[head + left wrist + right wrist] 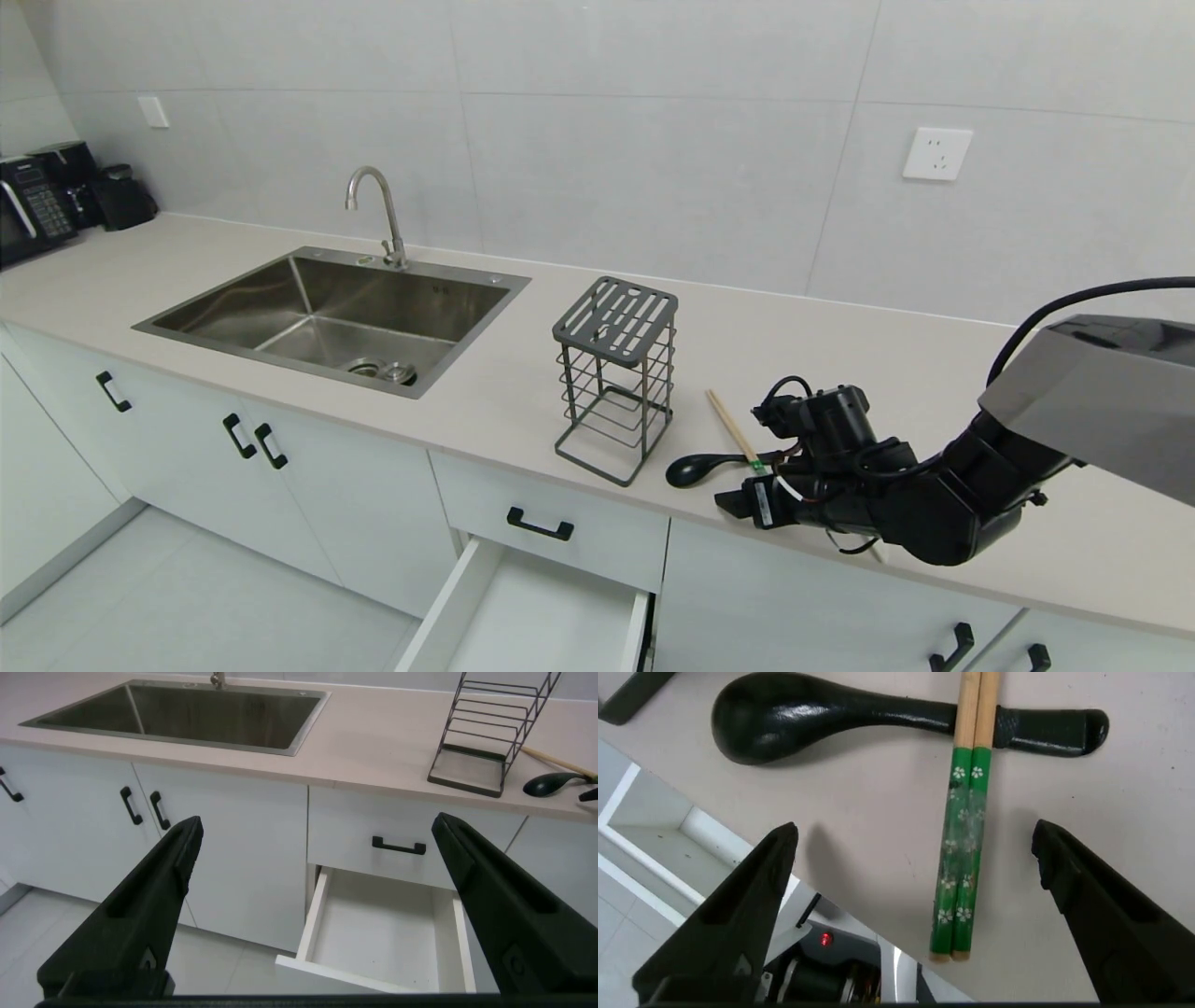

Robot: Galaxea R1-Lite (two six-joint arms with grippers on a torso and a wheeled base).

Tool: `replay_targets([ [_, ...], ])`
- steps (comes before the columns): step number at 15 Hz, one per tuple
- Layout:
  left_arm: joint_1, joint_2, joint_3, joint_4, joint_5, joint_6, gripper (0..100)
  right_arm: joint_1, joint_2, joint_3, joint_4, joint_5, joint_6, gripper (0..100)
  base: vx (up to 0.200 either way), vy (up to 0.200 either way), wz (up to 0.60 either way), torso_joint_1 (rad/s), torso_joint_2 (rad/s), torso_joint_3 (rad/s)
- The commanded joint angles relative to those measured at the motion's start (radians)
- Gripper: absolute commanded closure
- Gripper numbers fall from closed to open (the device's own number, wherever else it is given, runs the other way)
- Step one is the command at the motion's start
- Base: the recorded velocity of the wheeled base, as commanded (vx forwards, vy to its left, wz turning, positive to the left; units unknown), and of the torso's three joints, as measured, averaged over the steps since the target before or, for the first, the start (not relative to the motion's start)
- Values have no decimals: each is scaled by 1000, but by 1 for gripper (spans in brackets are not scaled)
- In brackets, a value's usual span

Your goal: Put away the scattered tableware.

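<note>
The right arm point(943, 509) extends in from the right, forearm held low and nearly level, wrist bent. The right end effector point(906, 924) has its two dark fingers point(738, 924) spread wide apart. The left end effector point(313, 915) is likewise spread wide, both fingers parted

Quick count: one black spoon point(831, 714) and two chopsticks point(966, 812) right in front of the right gripper point(913, 859), one wire rack point(616, 373) just past them, one sink point(327, 317) with one faucet point(373, 210) farther off, and one pulled-out drawer point(383, 929) below.
</note>
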Motion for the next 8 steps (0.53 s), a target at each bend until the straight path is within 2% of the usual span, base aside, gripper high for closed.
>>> replay_targets([
  [1, 0, 1, 0, 0, 0, 0, 0, 2, 11, -7, 1, -2, 2, 100, 0, 0, 0, 0, 0, 0],
  [8, 0, 1, 0, 0, 0, 0, 0, -3, -22, -4, 1, -39, 17, 100, 0, 0, 0, 0, 0, 0],
])
